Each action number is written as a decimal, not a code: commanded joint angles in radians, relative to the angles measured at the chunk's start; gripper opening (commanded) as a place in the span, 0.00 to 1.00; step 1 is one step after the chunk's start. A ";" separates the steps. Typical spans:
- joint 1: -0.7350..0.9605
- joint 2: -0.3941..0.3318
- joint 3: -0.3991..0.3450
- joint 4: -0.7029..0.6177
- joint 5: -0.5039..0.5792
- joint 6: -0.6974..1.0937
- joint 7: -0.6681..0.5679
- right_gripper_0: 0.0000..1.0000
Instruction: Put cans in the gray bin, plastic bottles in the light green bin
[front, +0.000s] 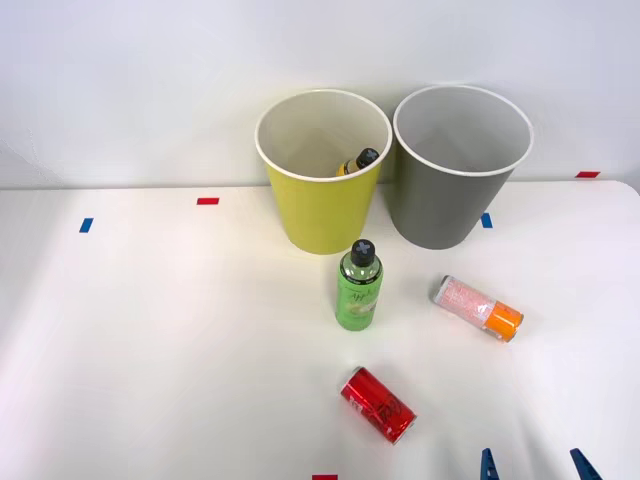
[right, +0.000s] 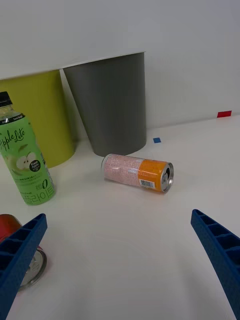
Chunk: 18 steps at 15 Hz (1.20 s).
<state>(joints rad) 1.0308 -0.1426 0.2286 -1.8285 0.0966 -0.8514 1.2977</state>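
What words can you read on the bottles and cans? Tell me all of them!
"Apple Lite": on the green bottle, label.
Small print lower on that label: too small to read.
Pink and orange can: barcode and tiny print, unreadable.
Red can: nothing readable.

The robot's right gripper (right: 120, 265) has two bright blue plastic fingers (right: 20, 255). Each is moulded with open ribbed cells along its inner face, tapering to a pointed tip between the jaws.
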 joint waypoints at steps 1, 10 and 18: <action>0.000 0.000 0.000 0.000 0.000 0.000 0.000 1.00; 0.000 0.000 0.000 0.000 0.000 0.000 0.000 1.00; 0.000 0.000 0.000 0.000 0.000 0.000 0.000 1.00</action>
<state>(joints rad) 1.0308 -0.1426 0.2286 -1.8285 0.0966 -0.8514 1.2977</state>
